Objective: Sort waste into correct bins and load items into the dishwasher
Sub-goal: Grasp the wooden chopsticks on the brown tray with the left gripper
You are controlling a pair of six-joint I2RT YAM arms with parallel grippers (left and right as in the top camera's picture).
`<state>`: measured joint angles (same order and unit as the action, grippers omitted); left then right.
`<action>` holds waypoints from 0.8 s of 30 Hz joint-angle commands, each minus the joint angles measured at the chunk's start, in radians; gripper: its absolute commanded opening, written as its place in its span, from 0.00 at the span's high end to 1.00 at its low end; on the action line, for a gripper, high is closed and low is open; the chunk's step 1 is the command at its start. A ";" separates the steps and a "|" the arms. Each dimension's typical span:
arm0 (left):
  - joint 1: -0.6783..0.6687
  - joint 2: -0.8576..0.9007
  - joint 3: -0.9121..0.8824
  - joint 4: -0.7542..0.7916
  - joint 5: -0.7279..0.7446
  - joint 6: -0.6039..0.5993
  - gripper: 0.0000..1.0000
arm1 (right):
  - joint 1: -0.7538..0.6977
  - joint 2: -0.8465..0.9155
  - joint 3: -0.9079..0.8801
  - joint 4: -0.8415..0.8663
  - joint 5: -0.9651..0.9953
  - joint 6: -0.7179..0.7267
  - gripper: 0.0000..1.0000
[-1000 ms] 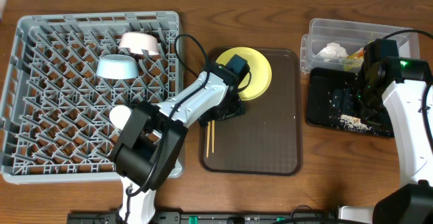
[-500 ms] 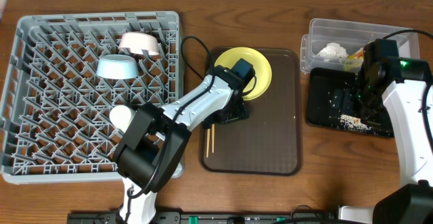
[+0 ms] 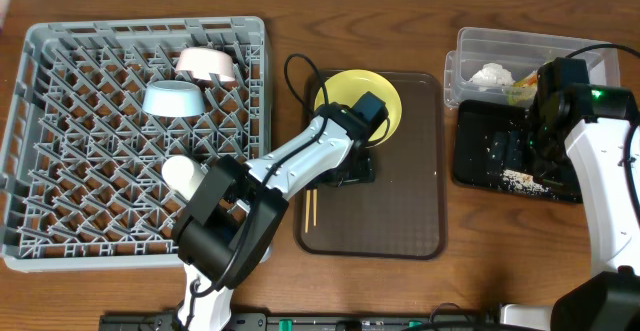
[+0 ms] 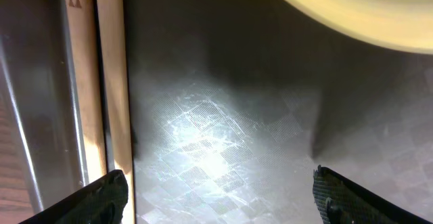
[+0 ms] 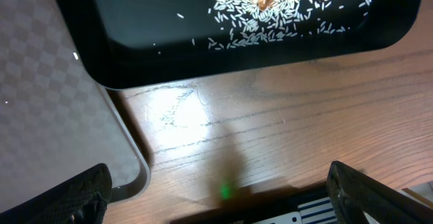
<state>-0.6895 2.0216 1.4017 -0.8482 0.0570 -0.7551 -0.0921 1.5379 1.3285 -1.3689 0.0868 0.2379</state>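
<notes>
Left gripper (image 4: 220, 200) low over the brown serving tray (image 3: 405, 216), jaws spread wide, empty, touching nothing that I can see. Chopsticks (image 4: 101, 82) lie flat on that tray, off toward the dish rack (image 3: 90, 171), level with one fingertip and not centred. Their long axis runs square to the jaw line. Yellow plate (image 4: 352, 11) sits just beyond. Left arm is much nearer. Right gripper (image 5: 220, 193) wide open, empty, beside the black tray (image 5: 135, 41). Likely needs a sideways shift before closing
</notes>
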 commanded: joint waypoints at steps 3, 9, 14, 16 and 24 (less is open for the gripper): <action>0.002 -0.003 -0.005 -0.008 -0.072 0.022 0.11 | -0.020 -0.014 0.005 -0.005 0.014 0.012 0.01; 0.002 -0.003 -0.005 -0.022 -0.073 0.045 0.11 | -0.020 -0.014 0.005 -0.003 0.014 0.012 0.01; 0.002 -0.003 -0.005 -0.028 -0.073 0.045 0.11 | -0.020 -0.014 0.005 -0.004 0.014 0.012 0.01; 0.002 -0.002 -0.005 -0.028 -0.073 0.045 0.11 | -0.020 -0.014 0.005 -0.004 0.014 0.012 0.01; 0.002 -0.002 -0.040 0.011 -0.072 0.044 0.11 | -0.020 -0.014 0.005 -0.008 0.014 0.012 0.01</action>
<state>-0.6891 2.0216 1.3914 -0.8436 0.0074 -0.7242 -0.0921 1.5379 1.3285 -1.3724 0.0868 0.2379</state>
